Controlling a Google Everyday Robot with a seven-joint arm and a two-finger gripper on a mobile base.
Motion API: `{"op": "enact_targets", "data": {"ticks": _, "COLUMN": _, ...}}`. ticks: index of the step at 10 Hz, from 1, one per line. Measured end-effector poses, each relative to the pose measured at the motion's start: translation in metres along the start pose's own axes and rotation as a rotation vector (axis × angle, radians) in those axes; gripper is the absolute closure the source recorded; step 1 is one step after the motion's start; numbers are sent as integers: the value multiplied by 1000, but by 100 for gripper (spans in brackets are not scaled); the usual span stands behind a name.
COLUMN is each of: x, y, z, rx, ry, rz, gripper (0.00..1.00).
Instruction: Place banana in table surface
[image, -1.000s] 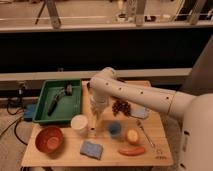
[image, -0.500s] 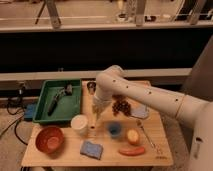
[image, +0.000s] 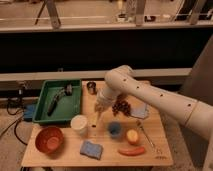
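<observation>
Pale-yellow banana (image: 96, 118) hangs nearly upright from the end effector (image: 97, 113), which grasps its upper end just right of the white cup (image: 79, 124), low over the wooden surface (image: 150, 150). Placement looks underway; next, I judge, comes lowering it onto bare slats and releasing.
</observation>
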Motion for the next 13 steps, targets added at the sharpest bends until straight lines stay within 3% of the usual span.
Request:
{"op": "enact_targets", "data": {"ticks": 6, "x": -3, "y": 0, "z": -14, "rx": 65, "ry": 18, "rz": -29, "gripper": 100}}
{"op": "enact_targets", "data": {"ticks": 13, "x": 14, "y": 23, "z": 25, "rx": 50, "ry": 10, "rz": -19, "gripper": 100}}
